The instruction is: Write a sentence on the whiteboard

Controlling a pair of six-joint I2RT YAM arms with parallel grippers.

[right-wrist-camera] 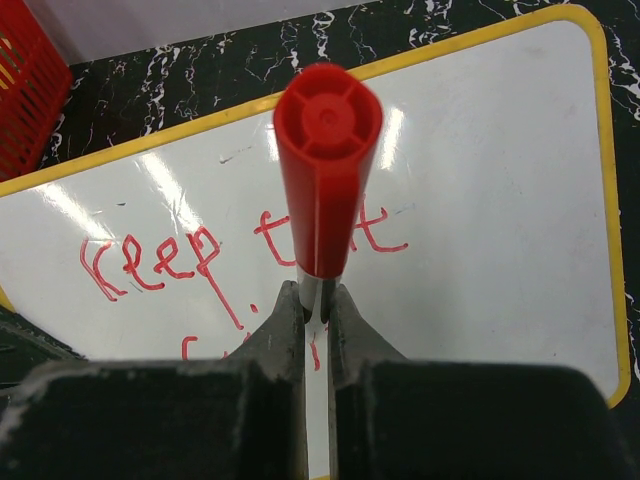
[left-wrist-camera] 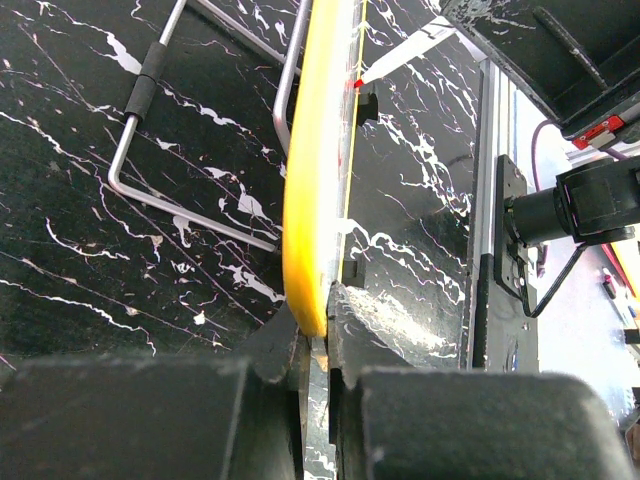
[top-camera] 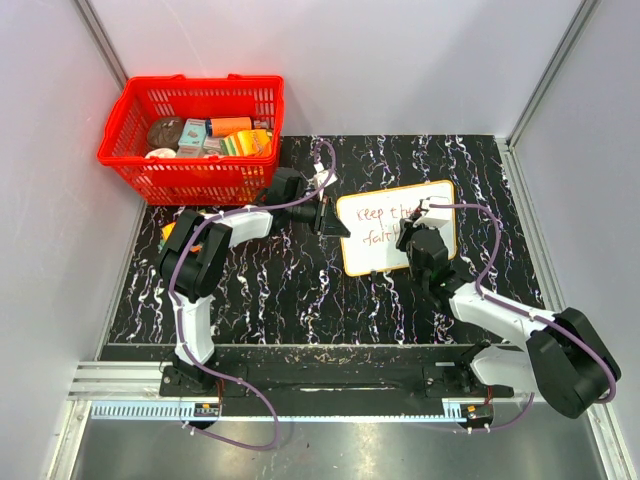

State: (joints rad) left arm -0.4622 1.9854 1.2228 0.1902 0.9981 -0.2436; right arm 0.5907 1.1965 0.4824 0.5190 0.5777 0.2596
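The flat white whiteboard with a thin orange-yellow rim is held up off the black, white-veined counter, right of centre and slightly askew. It is well apart from the red plastic mesh basket at the far left corner.

The left end effector is clamped on the board's left edge. In the left wrist view its dark fingers are nearly closed and pinch the yellow rim, seen edge-on. In that view a bent grey metal wire with a black sleeve shows against the counter.

The right end effector hangs over the board's right half, closed tight on a red cylindrical marker standing between its jaws.

The handwritten red sentence reads "keep the" on its top line. The second line is partly hidden behind the right arm — only "fait" shows from above.
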